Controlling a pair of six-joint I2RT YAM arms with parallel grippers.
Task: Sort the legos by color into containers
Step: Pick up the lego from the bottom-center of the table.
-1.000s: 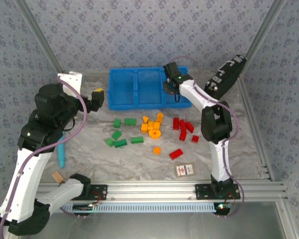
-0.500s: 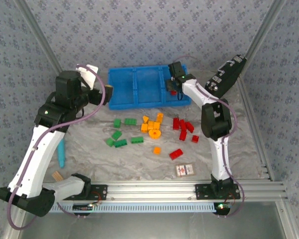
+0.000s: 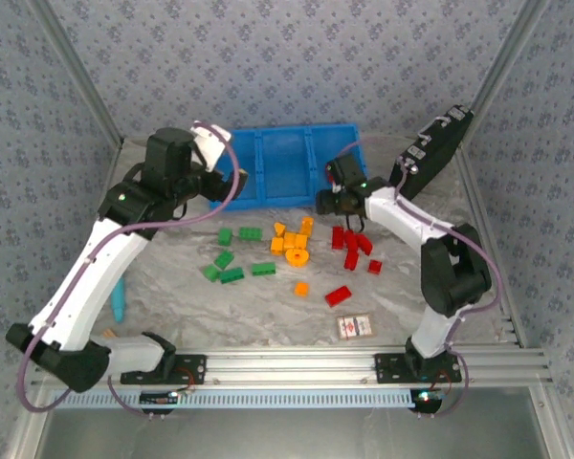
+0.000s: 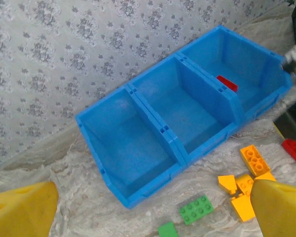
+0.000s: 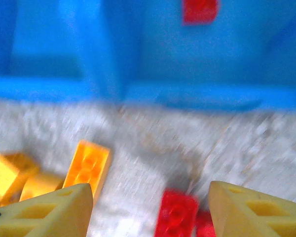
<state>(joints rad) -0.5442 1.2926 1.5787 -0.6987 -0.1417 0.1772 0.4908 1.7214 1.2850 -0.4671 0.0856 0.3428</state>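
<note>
Patterned wallpaper backs a grey marbled desk [image 3: 268,306]. From above, the left arm arches from lower left to the blue tray [image 3: 285,163] at upper centre. The right arm's fingers [image 3: 327,203] hang just below the tray's right end, above red legos [image 3: 352,244].

At the left wrist, the left fingers [image 4: 24,210] are spread and empty; one red brick [image 4: 227,83] lies in the tray's right compartment.

At the right wrist, blurred, the fingers are spread over a red brick [image 5: 87,165].

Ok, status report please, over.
Left gripper open, right gripper open, both empty. One red brick in right compartment of tray; other bricks on table. Nothing blocking.
</note>
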